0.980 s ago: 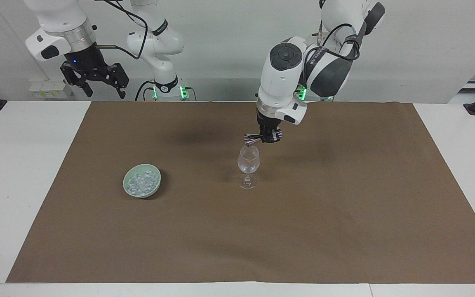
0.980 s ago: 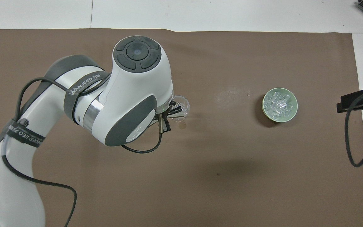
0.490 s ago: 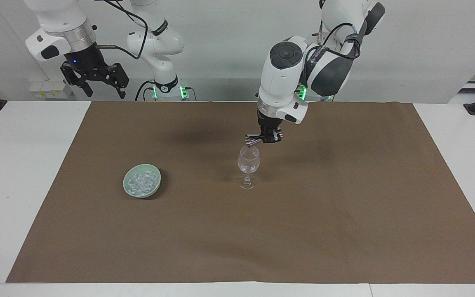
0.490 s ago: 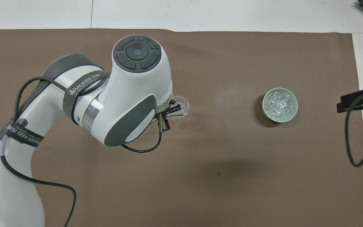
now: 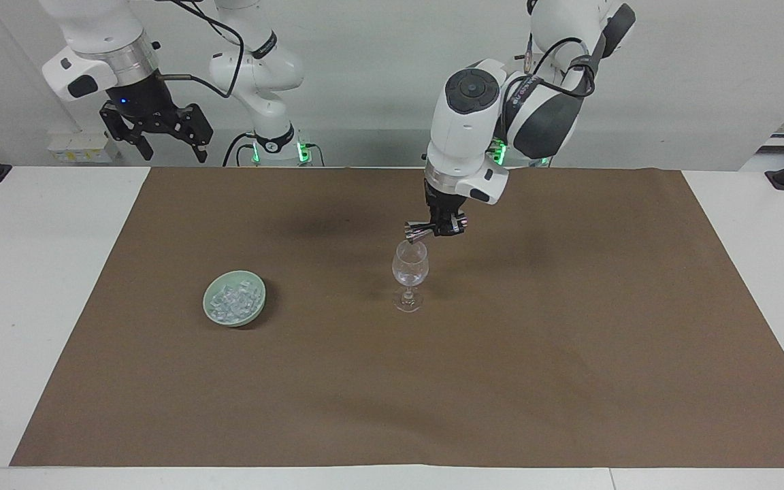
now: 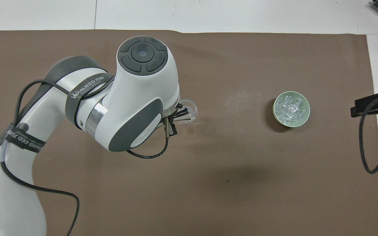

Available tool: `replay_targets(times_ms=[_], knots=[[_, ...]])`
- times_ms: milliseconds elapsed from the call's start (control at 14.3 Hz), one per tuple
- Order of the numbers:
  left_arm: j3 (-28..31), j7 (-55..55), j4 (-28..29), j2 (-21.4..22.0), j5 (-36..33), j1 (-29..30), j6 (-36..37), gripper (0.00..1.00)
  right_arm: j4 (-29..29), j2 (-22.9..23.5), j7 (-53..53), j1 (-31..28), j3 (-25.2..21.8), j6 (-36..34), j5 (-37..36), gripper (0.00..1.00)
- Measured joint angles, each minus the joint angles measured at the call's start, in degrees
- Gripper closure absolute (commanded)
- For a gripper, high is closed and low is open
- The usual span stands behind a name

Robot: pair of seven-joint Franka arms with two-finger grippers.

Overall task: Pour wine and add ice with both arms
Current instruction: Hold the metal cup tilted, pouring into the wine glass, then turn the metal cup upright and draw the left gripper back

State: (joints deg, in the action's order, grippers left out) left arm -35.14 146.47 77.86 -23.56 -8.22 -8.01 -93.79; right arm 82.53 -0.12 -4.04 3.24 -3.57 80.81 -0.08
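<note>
Ice (image 5: 233, 301), a heap of small clear cubes, is sitting in the shallow pale green bowl (image 5: 211, 313) on the brown paper mat (image 5: 569, 354), toward the right arm's end of the table; I am seeing no single long axis in the heap. Above that end's edge I am watching the right gripper (image 5: 160, 139) waiting, raised, its black fingers standing spread and holding nothing. Moving along, the clear stemmed glass (image 5: 410, 272) is standing upright near the mat's middle, well apart from the bowl. Over its rim I am seeing the left gripper (image 5: 441, 229) hanging from a bent arm, wrist pointing down, fingers pressed together on a small metal measuring cup (image 5: 417, 232). The cup is lying tilted, its long axis nearly level and its mouth pointing toward the glass.
</note>
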Motion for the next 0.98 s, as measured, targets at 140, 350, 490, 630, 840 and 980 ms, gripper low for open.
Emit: replay_targets(times_ms=[140,350,490,630,840,980], knots=[[0.0,0.0,0.0,0.0,0.0,0.0,0.0,1.0,0.0,0.0,0.0,0.0,0.0,0.0,0.0,0.0],[0.0,0.0,-0.1,0.0,0.0,0.0,0.0,1.0,0.0,0.0,0.0,0.0,0.0,0.0,0.0,0.0],[0.0,-0.3,-0.6,0.0,0.0,0.0,0.0,1.0,0.0,0.0,0.0,0.0,0.0,0.0,0.0,0.0],[-0.2,-1.9,-1.2,0.0,0.6,0.0,0.0,1.0,0.0,0.0,0.0,0.0,0.0,0.0,0.0,0.0],[0.0,-6.0,-1.9,0.0,4.6,0.0,0.0,1.0,0.0,0.0,0.0,0.0,0.0,0.0,0.0,0.0],[0.3,-8.0,-2.2,0.0,6.2,0.2,0.0,1.0,0.0,0.0,0.0,0.0,0.0,0.0,0.0,0.0]])
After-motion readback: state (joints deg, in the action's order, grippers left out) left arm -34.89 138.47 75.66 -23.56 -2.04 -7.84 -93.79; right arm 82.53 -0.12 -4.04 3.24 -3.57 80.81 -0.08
